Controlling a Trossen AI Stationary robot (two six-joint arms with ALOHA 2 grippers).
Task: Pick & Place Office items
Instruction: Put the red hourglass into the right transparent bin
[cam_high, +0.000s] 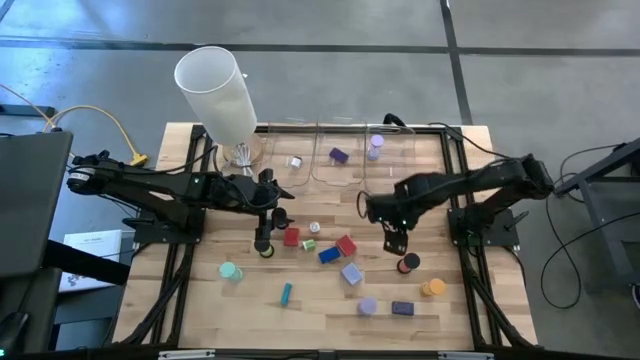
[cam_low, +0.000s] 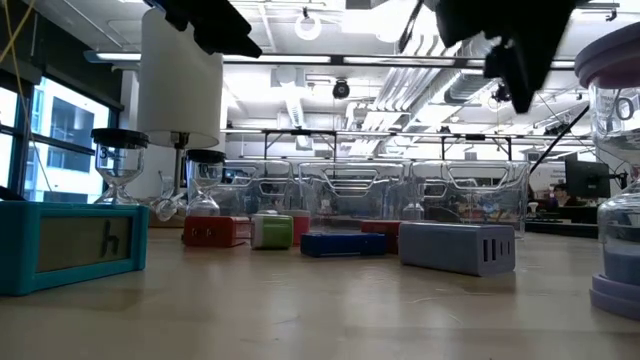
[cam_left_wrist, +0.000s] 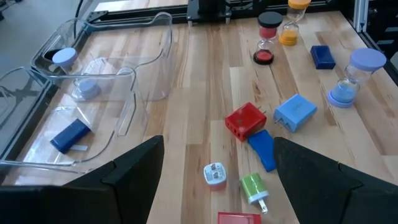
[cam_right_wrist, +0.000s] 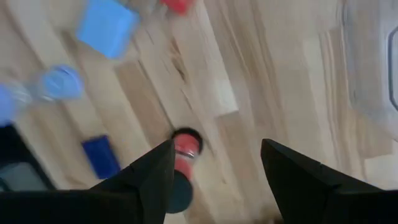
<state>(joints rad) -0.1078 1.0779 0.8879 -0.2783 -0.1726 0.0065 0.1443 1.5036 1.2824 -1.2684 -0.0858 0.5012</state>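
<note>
Bright, even overhead light, faint shadows — right wrist view motion-blurred.

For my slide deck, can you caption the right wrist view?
Right gripper open above the wooden table, a red-and-black hourglass by its left finger.

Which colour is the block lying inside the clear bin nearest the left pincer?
Dark blue block, shown best in the left wrist view.

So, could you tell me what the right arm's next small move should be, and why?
Probably shift toward the hourglass: the right gripper hangs open well above and to one side of the black-capped red hourglass, which lies by its left finger in the wrist view and is not yet gripped.
</note>
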